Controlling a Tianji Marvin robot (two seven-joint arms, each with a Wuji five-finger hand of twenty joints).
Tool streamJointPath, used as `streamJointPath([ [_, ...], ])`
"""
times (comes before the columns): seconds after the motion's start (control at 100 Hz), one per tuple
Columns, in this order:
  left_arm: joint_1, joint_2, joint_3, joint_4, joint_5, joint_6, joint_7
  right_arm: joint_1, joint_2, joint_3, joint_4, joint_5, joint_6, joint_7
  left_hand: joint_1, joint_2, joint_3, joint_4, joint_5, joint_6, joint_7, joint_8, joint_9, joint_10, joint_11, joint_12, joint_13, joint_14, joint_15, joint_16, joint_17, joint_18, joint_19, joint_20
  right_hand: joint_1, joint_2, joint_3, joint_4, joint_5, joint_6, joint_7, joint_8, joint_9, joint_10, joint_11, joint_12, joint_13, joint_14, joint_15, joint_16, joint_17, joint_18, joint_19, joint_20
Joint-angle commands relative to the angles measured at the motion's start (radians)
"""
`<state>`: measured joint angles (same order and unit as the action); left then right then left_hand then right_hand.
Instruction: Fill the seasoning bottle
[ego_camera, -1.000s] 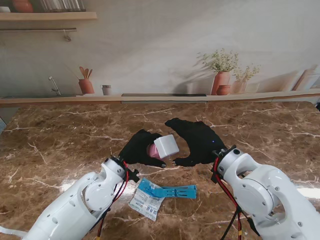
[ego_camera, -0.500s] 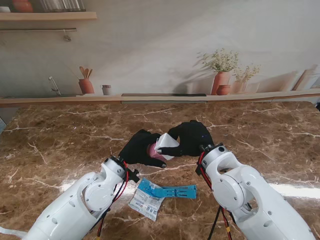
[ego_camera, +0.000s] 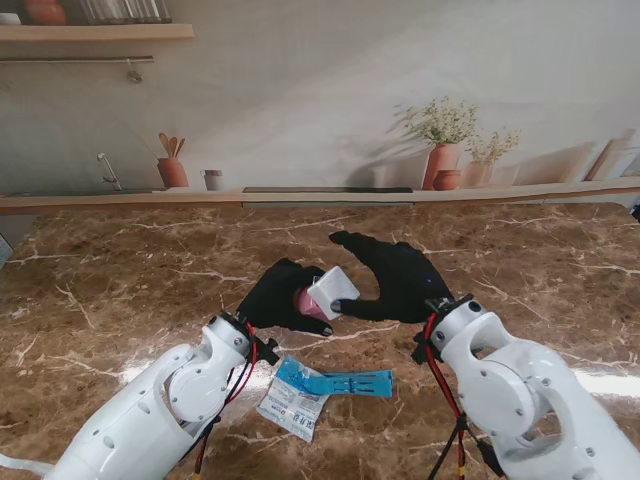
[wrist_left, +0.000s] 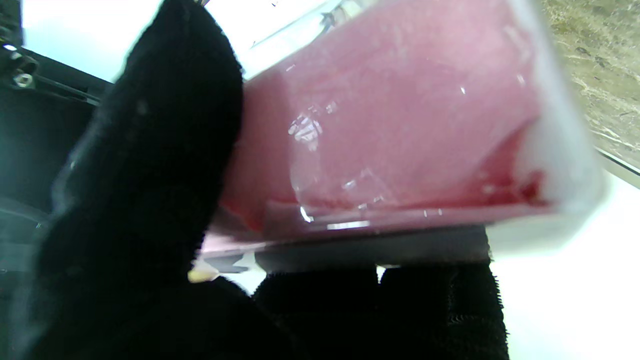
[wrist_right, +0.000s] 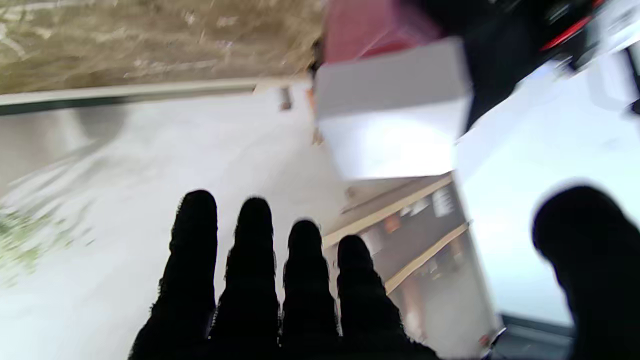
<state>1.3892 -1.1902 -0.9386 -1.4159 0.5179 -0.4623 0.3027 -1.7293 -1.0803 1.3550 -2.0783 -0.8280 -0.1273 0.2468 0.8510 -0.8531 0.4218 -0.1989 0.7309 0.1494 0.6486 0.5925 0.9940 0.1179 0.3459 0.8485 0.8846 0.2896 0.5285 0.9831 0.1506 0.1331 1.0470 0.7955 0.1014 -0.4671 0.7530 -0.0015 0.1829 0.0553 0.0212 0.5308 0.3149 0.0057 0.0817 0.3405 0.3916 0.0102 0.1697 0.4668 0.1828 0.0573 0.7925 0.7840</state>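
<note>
1. We see the left hand (ego_camera: 283, 296) at the centre of the stand view, its black-gloved fingers wrapped around the seasoning bottle (ego_camera: 322, 297).
2. The seasoning bottle sits tilted in that grasp, held above the desk (ego_camera: 120, 280); its pink body lies against the palm and its white cap (ego_camera: 335, 290) points toward the right of the frame.
3. In the left wrist view the pink body (wrist_left: 395, 125) fills the centre and upper right of the frame, with one gloved finger (wrist_left: 150, 165) pressed against it in the left half and other fingers under it at the lower centre.
4. The right hand (ego_camera: 398, 280) lies just right of centre in the stand view, fingers spread and holding nothing. Its thumb reaches toward the cap; we cannot tell whether it touches.
5. In the right wrist view four fingers (wrist_right: 250, 280) stand side by side at the lower centre and the thumb (wrist_right: 585, 260) stands apart at the lower right; the cap (wrist_right: 395, 110) appears beyond them at the upper centre, blurred.
6. A blue strip (ego_camera: 335, 381) and a white printed packet (ego_camera: 290, 408) lie flat on the desk at the lower centre of the stand view, touching each other, between the two arms.
</note>
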Motion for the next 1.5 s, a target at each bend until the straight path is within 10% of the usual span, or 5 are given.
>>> streamJointPath([
  [0.0, -0.001, 0.000, 0.000, -0.012, 0.000, 0.002, 0.002, -0.004, 0.036, 0.011, -0.028, -0.014, 0.003, 0.046, 0.250, 0.374, 0.415, -0.010, 0.218, -0.277, 0.322, 0.095, 0.064, -0.116, 0.071, 0.032, 0.086, -0.066, 0.157, 0.058, -0.017, -0.052, 0.041, 0.025, 0.159, -0.117, 0.018, 0.025, -0.048, 0.035, -0.041, 0.039, -0.095, 0.029, -0.022, 0.008, -0.092, -0.025, -0.027, -0.032, -0.059, -0.030, -0.077, 0.037],
  [0.49, -0.002, 0.002, 0.003, -0.017, 0.007, -0.002, -0.002, 0.114, 0.048, -0.088, 0.093, -0.036, -0.050, 0.074, 0.250, 0.378, 0.414, -0.011, 0.212, -0.279, 0.324, 0.096, 0.059, -0.118, 0.070, 0.032, 0.081, -0.067, 0.154, 0.060, -0.019, -0.054, 0.038, 0.024, 0.372, -0.278, 0.397, -0.097, 0.043, -0.220, 0.176, 0.342, -0.042, -0.037, 0.125, 0.072, -0.113, -0.071, 0.170, 0.003, -0.012, -0.081, -0.041, 0.089],
  [0.97, -0.002, -0.001, 0.011, -0.016, 0.010, -0.003, 0.008, 0.141, 0.018, -0.223, 0.125, -0.189, 0.209, -0.118, 0.250, 0.376, 0.415, -0.011, 0.215, -0.278, 0.326, 0.096, 0.062, -0.117, 0.071, 0.032, 0.082, -0.066, 0.154, 0.061, -0.020, -0.053, 0.038, 0.024, -0.315, 0.307, -0.035, 0.023, 1.055, -0.195, 0.728, 0.153, 1.013, -0.052, 0.422, 0.300, 0.657, 0.002, 0.565, 0.216, 0.434, 0.016, 0.631, 0.048],
  [1.2, 0.005, 0.002, 0.002, -0.025, 0.011, 0.000, 0.004, 0.071, 0.012, -0.171, 0.068, -0.168, 0.243, -0.133, 0.249, 0.375, 0.418, -0.011, 0.217, -0.279, 0.326, 0.096, 0.064, -0.117, 0.072, 0.032, 0.085, -0.066, 0.154, 0.061, -0.019, -0.053, 0.039, 0.025, -0.449, 0.385, -0.046, 0.073, 0.391, -0.136, 0.204, -0.059, 0.532, -0.061, 0.123, 0.129, 0.380, -0.003, 0.215, 0.080, 0.253, -0.013, 0.377, -0.060],
  [1.49, 0.014, 0.003, -0.006, -0.034, 0.018, 0.003, 0.006, 0.026, 0.045, 0.013, 0.009, -0.016, -0.085, 0.071, 0.248, 0.375, 0.420, -0.012, 0.217, -0.279, 0.325, 0.096, 0.062, -0.118, 0.072, 0.032, 0.084, -0.065, 0.154, 0.061, -0.019, -0.052, 0.039, 0.025, 0.361, -0.183, 0.035, -0.002, -0.045, -0.024, -0.052, -0.020, -0.110, 0.018, -0.002, 0.055, -0.132, -0.040, 0.025, -0.015, -0.056, -0.047, -0.072, 0.053],
])
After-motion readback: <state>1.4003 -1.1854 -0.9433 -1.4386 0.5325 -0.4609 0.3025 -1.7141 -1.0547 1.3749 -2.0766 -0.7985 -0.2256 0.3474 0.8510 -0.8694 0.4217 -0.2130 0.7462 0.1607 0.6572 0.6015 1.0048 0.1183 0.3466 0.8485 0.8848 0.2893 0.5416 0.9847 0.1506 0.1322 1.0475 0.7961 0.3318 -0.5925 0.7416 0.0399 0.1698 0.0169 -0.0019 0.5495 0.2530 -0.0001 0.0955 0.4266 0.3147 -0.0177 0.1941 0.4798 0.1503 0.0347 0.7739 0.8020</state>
